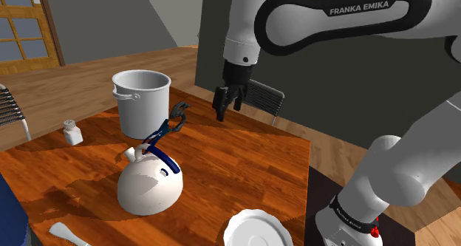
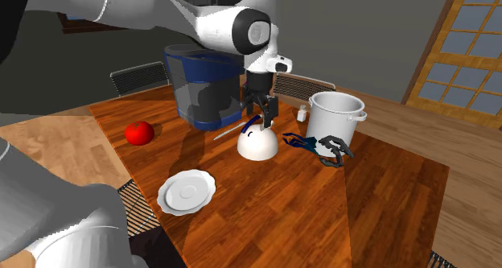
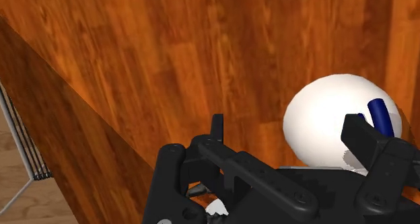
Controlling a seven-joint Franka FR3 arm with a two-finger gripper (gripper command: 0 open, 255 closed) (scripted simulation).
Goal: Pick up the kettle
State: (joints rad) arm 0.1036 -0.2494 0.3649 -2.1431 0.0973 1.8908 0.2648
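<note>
The pincer [image 1: 229, 106] hangs well above the table [image 1: 244, 163] with its fingers spread and nothing between them. That fits an approach rather than a grasp. In the wrist view the kettle [image 3: 330, 122] lies off to one side, beneath one finger [image 3: 359, 136] and not centred in the gap, so the hand probably needs to shift across before it comes down.

The kettle is a white dome resting on its flat base near the middle of the table, a little toward the edge where the plate [image 1: 256, 231] lies. Its blue handle [image 1: 165, 162] arches over the top, the likeliest part to pinch since the rounded body looks too wide and smooth for the fingers.

Blue-and-black tongs [image 1: 169, 128] lie just beside the kettle on the side facing the grey pot [image 1: 140, 100], which stands toward a far corner. Whether the tongs touch the kettle cannot be told. They are the nearest obstacle, and a finger lowered on that side could knock them.

A small shaker [image 1: 72, 132] stands beside the pot. A tomato [image 2: 139, 133], a blue see-through container [image 2: 189, 73] and a utensil [image 2: 228, 133] sit along the other side, clear of the handle.
</note>
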